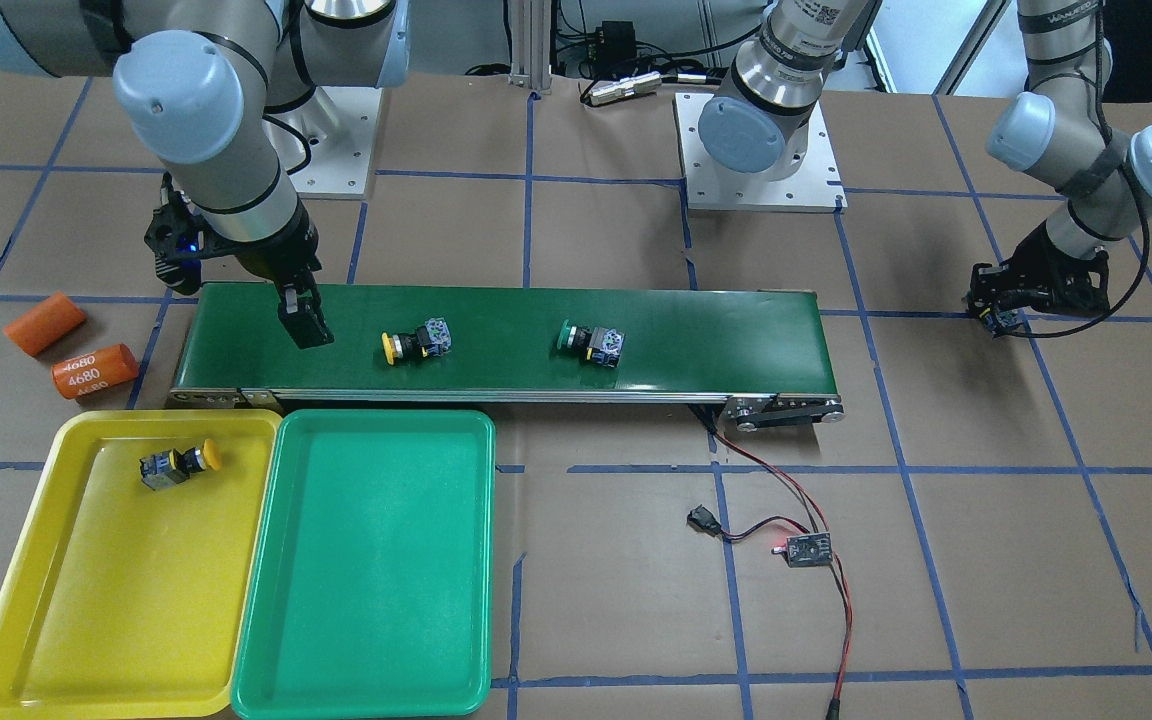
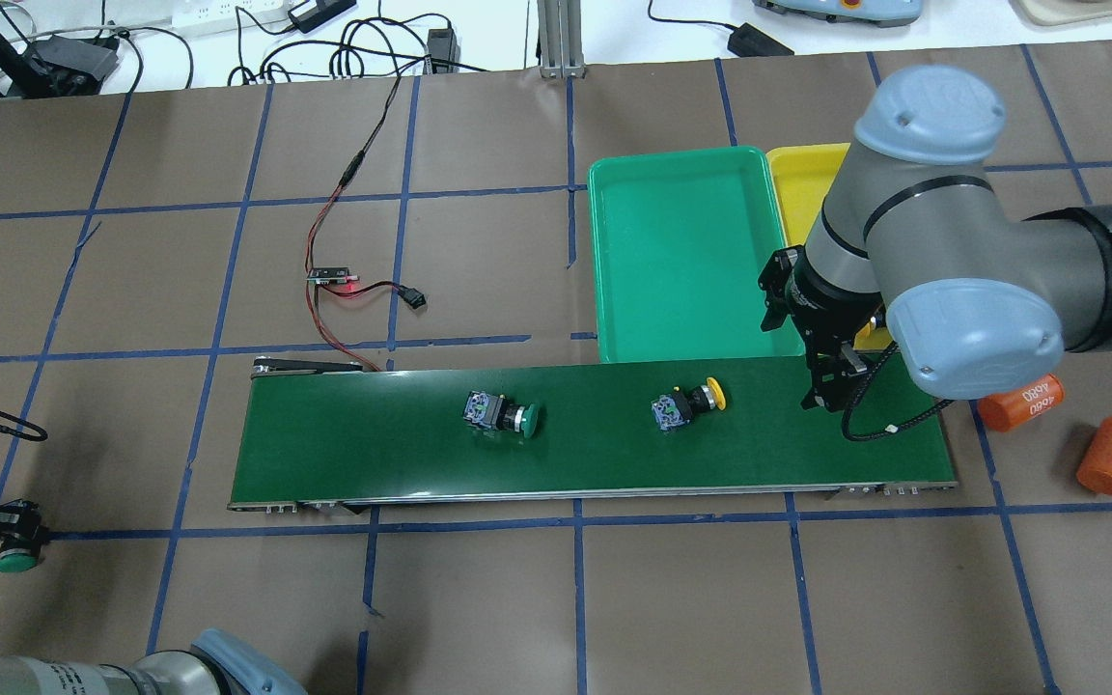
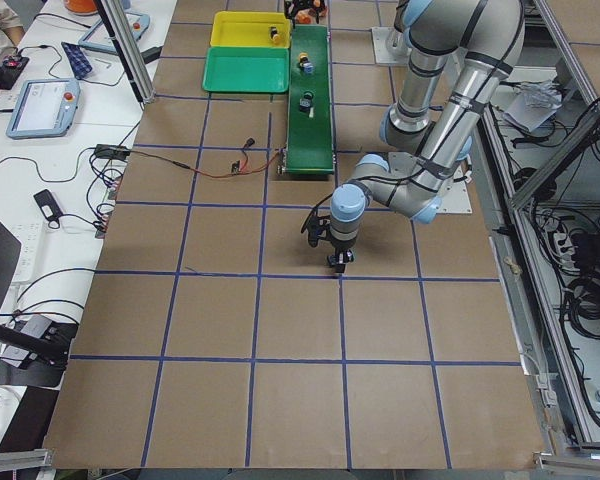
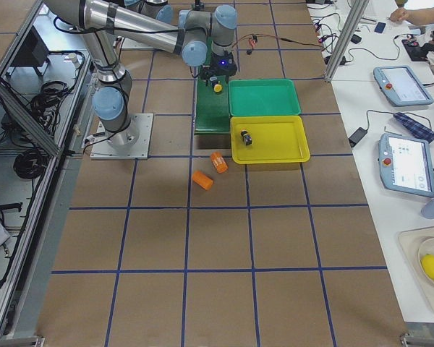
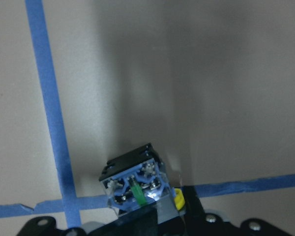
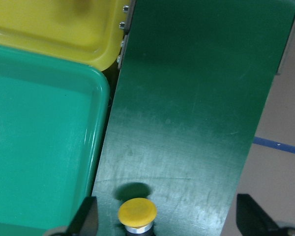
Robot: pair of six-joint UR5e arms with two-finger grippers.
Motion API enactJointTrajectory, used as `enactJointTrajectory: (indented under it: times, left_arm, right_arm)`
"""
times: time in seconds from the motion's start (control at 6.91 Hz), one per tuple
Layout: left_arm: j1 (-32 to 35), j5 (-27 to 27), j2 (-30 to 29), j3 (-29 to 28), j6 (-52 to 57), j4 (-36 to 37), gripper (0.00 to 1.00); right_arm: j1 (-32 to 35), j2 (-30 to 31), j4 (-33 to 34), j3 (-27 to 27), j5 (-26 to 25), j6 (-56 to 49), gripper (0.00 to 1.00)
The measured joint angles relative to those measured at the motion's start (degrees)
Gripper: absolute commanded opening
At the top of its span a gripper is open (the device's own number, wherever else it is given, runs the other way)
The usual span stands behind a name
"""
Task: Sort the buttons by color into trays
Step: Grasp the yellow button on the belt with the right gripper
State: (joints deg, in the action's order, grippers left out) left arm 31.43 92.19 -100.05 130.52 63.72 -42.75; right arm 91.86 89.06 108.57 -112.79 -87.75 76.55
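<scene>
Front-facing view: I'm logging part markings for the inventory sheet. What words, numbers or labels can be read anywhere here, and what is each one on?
"4680": on the side of the marked orange cylinder, repeated around it; it also reads in the overhead view.
Plain orange cylinder: no marking shows.
Lettering on the left arm, upper link: too blurred to read.
Sticker on that arm's lower link: too small to read.
</scene>
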Motion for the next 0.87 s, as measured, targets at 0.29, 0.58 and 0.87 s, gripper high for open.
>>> enactJointTrajectory:
  times: [0.29,0.58,0.87]
  left_arm:
    - [0.0,0.8,0.3,-0.4,0.0,-0.1,0.92]
    - [-0.1,1.9,0.6,-0.7,0.0,0.0,0.94]
    - [-0.3,2.2,0.0,-0.9,0.3,0.0,0.45]
  right_arm:
    - [2.0,-2.2,3.1,-0.1,-0.1,0.6,1.0]
    - [2.5,-4.0,3.8,-0.3,-0.1,0.6,1.0]
    - [2.6,-6.4,5.2,-0.9,0.0,0.4,1.0]
